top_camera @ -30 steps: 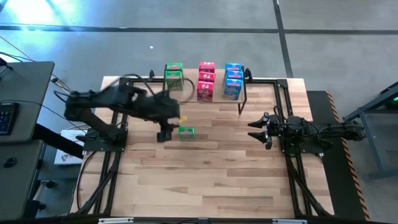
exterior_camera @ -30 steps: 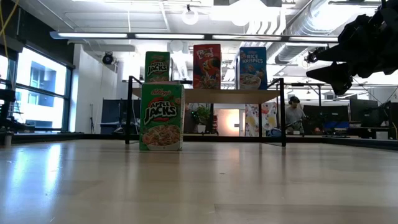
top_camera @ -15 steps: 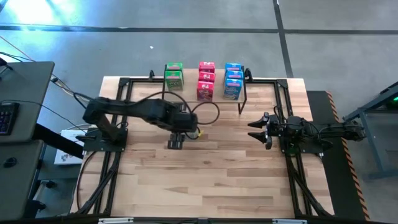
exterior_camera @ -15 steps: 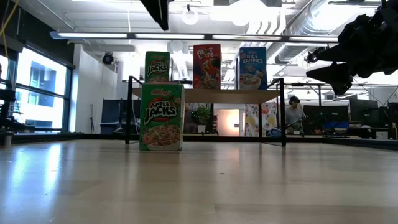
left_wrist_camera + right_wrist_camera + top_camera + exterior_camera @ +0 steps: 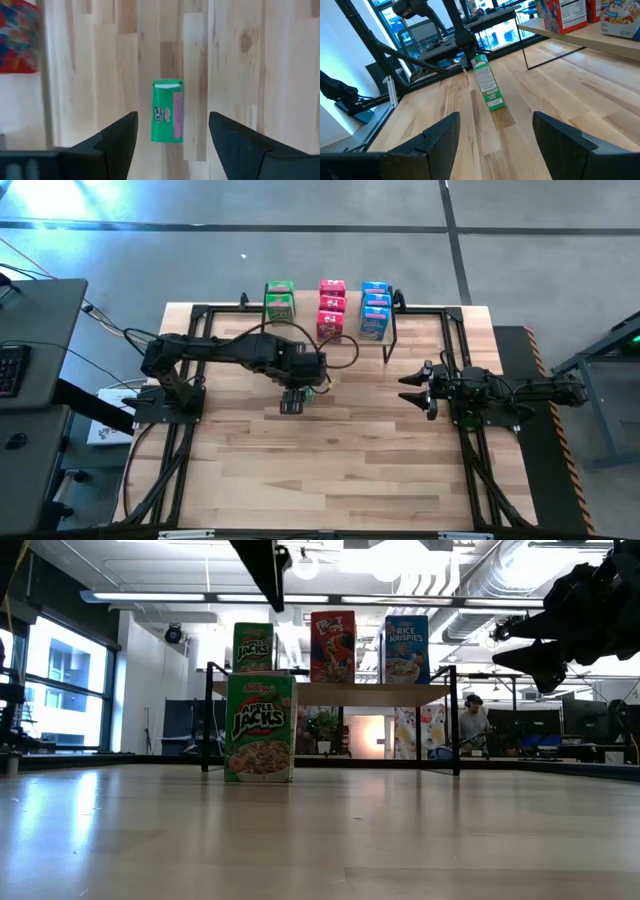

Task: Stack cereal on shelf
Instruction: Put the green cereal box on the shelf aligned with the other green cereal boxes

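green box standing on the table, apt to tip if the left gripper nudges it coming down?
Probably. The green box stands upright on a narrow base, so a side nudge may topple it. Thin cardboard likely light and crushable. Left gripper hangs open above it.

Two dark arms on black tube frames

We note the left arm [image 5: 225, 352] and right arm [image 5: 500, 390] are matte black, built of blocky jointed segments. A thin black cable loops off the left arm near its wrist, where we see a small yellow spot. The left gripper [image 5: 172, 137] has two broad, wedge-shaped black fingers with flat inner faces; the right gripper [image 5: 495, 137] has the same. Each base sits on a black tubular frame [image 5: 165, 465].
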`<state>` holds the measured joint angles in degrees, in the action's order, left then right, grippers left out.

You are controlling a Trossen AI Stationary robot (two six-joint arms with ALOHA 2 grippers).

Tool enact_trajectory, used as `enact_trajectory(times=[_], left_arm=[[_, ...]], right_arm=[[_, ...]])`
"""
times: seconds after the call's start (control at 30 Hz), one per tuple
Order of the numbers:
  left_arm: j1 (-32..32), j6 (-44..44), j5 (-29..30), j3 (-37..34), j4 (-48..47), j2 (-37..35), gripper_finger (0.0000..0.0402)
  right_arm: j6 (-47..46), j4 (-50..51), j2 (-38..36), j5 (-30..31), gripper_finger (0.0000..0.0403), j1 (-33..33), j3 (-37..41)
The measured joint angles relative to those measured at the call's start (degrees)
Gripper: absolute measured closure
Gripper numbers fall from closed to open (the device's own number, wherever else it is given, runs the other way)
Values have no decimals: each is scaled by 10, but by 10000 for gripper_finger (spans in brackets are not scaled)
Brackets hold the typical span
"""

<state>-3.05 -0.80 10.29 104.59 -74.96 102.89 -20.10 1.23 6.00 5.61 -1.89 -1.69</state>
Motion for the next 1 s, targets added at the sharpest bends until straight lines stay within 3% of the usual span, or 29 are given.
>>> enact_trajectory(times=[0.27,0.63,1.0], left_arm=[[35,-14,-70,-75,52,-7,148],[55,-26,-76,-128,103,-9,83],[58,-28,-83,-196,166,-8,75]], right_arm=[[0,0,0,0,159,0,0],[0,0,0,0,159,0,0],[0,0,0,0,159,0,0]])
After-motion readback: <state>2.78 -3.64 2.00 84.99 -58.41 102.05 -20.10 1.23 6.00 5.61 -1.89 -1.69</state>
